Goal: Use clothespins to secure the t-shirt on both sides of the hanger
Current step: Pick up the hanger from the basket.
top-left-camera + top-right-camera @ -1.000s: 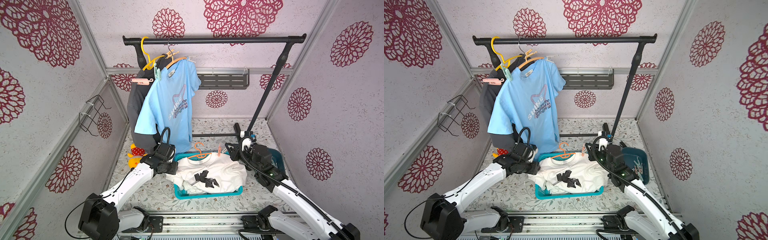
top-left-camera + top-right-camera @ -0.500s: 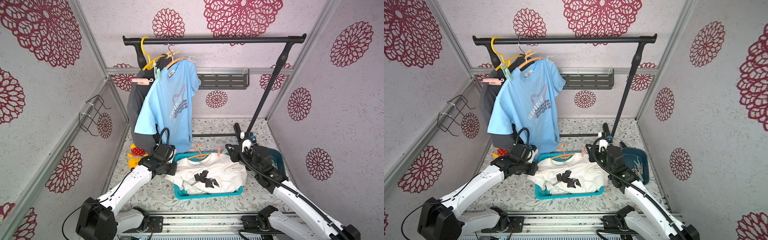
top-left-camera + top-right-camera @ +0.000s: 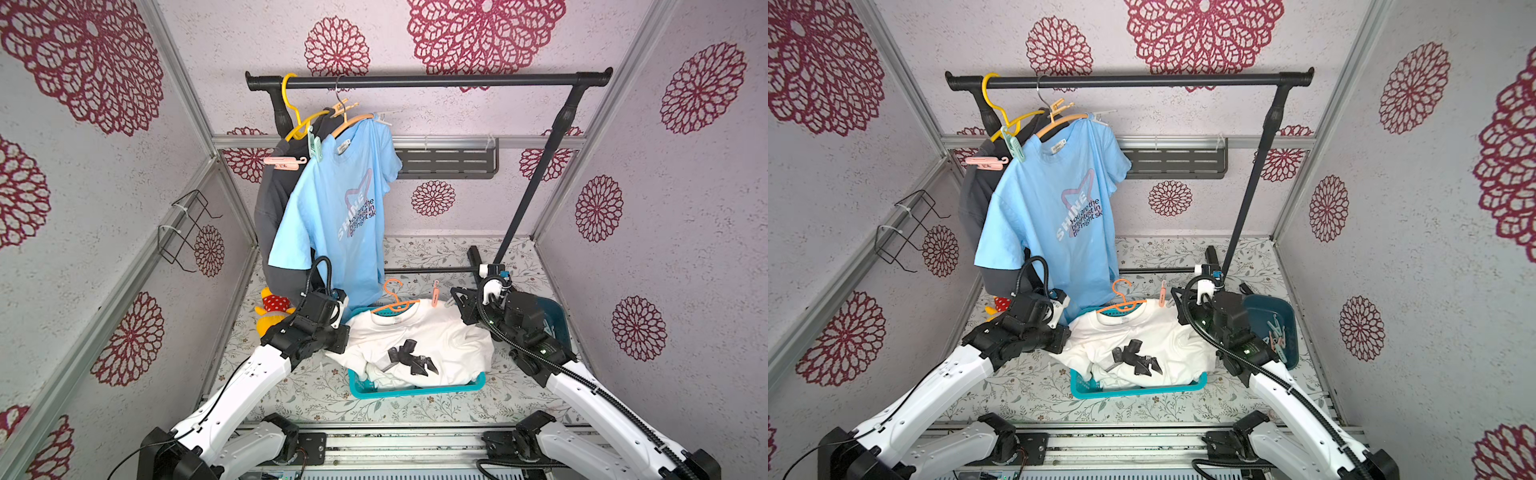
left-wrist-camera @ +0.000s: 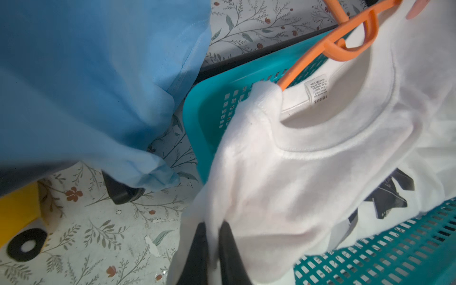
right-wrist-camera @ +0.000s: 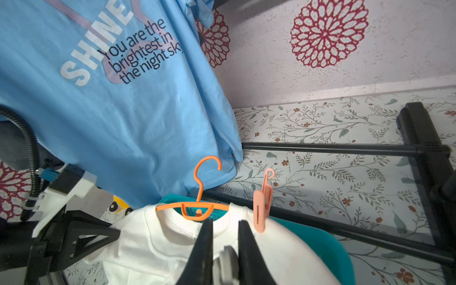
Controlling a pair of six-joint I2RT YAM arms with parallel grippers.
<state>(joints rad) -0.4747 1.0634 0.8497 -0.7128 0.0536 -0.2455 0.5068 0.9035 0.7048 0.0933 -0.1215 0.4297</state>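
Observation:
A white t-shirt (image 3: 432, 336) with a black print lies over a teal basket (image 3: 415, 391), threaded on an orange hanger (image 3: 395, 306). A peach-pink clothespin (image 5: 261, 209) is clipped on the shirt's shoulder beside the right arm; it also shows in both top views (image 3: 1163, 296). My left gripper (image 4: 213, 228) is shut on a fold of the t-shirt (image 4: 296, 172) at the other shoulder, below the hanger (image 4: 345, 44). My right gripper (image 5: 223, 224) hovers over the shoulder near the peach-pink clothespin, shut on a whitish clothespin (image 5: 225, 264).
A light blue t-shirt (image 3: 332, 208) and a dark grey garment (image 3: 270, 199) hang from the black rail (image 3: 428, 80), reaching down beside the left arm. A dark blue bin (image 3: 1285, 328) holds several clothespins at the right. A yellow plush toy (image 3: 270, 309) lies at the left.
My left gripper has closed on the white t-shirt's shoulder fabric and the left arm has shifted slightly. The right arm has hardly moved.

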